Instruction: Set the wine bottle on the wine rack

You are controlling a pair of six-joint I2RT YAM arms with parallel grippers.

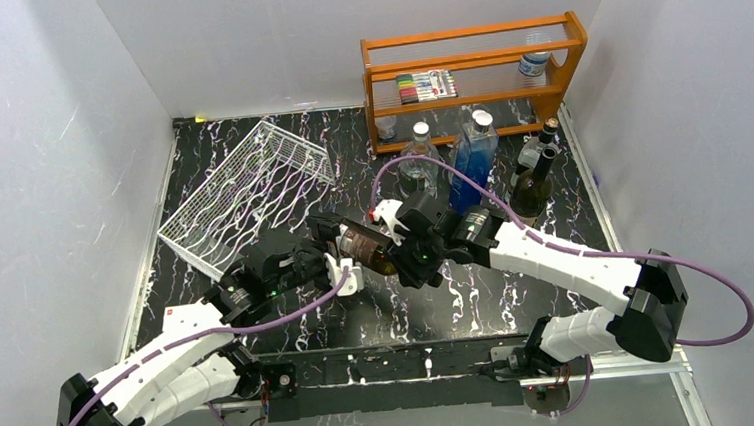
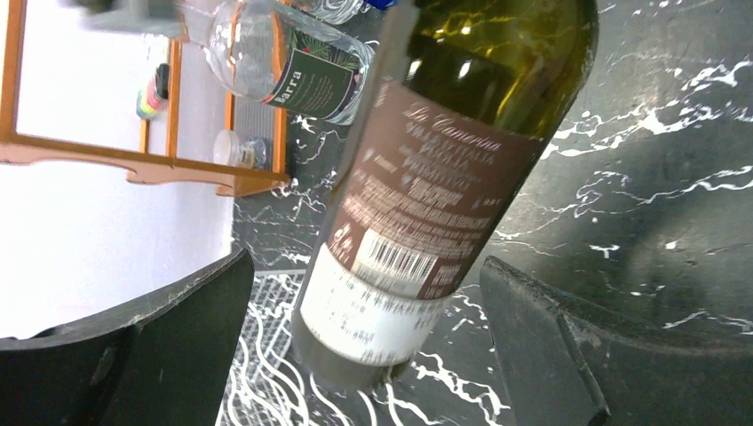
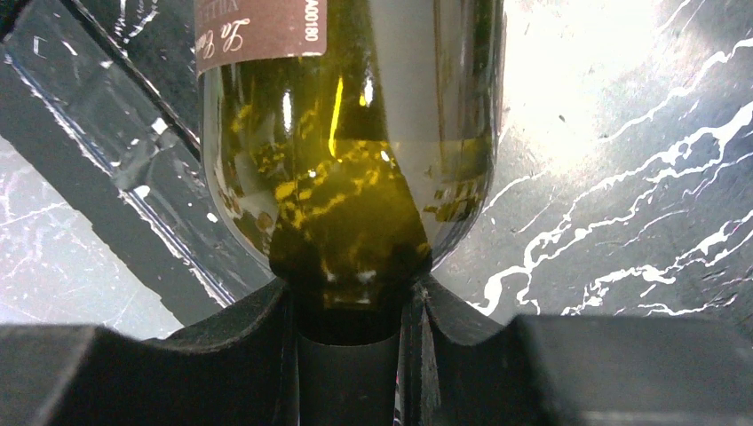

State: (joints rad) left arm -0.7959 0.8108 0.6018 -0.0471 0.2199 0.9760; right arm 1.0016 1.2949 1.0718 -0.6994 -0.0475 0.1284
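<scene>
One wine bottle (image 1: 360, 244) hangs in the right pincer (image 1: 394, 260) near the wine rack (image 1: 252, 197).

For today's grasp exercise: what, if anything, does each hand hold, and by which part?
The right hand grips the wine bottle by its neck. The left hand is open, its fingers either side of the bottle's base, holding nothing.

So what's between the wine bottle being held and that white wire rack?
The open left hand is between wine bottle and wine rack; the top view shows it.
</scene>
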